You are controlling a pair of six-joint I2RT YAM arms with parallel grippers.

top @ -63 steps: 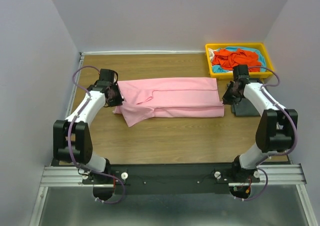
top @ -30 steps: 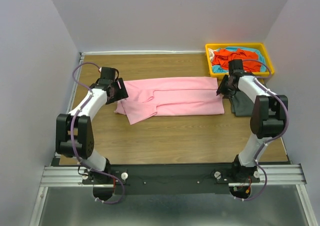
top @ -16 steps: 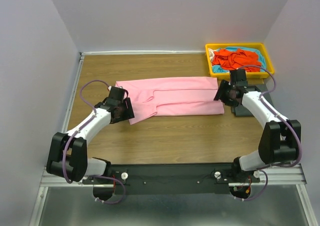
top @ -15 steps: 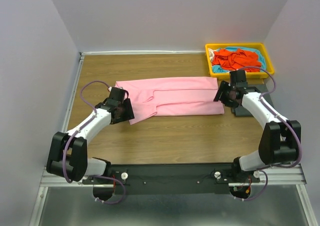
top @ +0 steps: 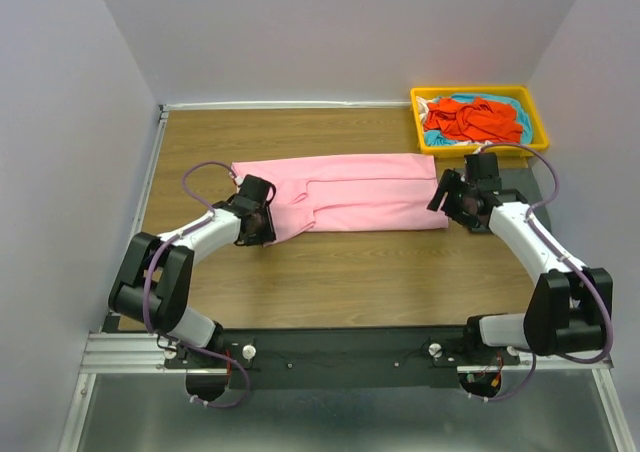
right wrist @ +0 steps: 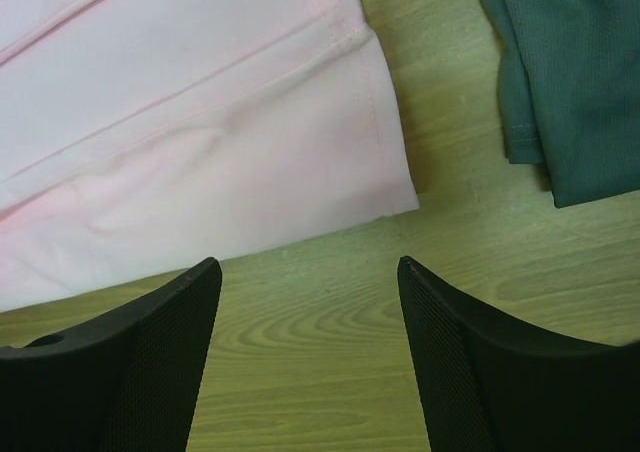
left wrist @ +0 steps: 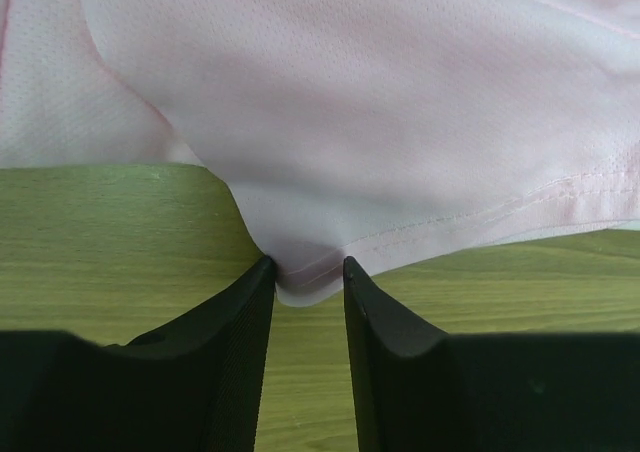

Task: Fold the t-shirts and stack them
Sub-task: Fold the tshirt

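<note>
A light pink t-shirt [top: 350, 197] lies folded lengthwise across the middle of the table. My left gripper [top: 264, 228] is low at its near left corner. In the left wrist view that gripper [left wrist: 305, 267] is closing on the hemmed corner of the pink t-shirt [left wrist: 350, 122], which bunches between the tips. My right gripper [top: 447, 194] hovers open at the shirt's right end. In the right wrist view the right gripper [right wrist: 310, 272] holds nothing and only bare wood lies between its fingers, just short of the pink corner [right wrist: 180, 122]. A dark grey t-shirt [right wrist: 570, 82] lies to the right.
A yellow tray [top: 470, 92] at the back right holds an orange-red t-shirt [top: 470, 120] over a turquoise t-shirt [top: 515, 112]. The dark grey t-shirt [top: 515, 179] is mostly hidden under my right arm. Walls enclose the left, back and right sides.
My left gripper has come forward from the shirt's left edge to its near left corner and is closing on it. My right gripper slid nearer along the right edge and opened wider.
</note>
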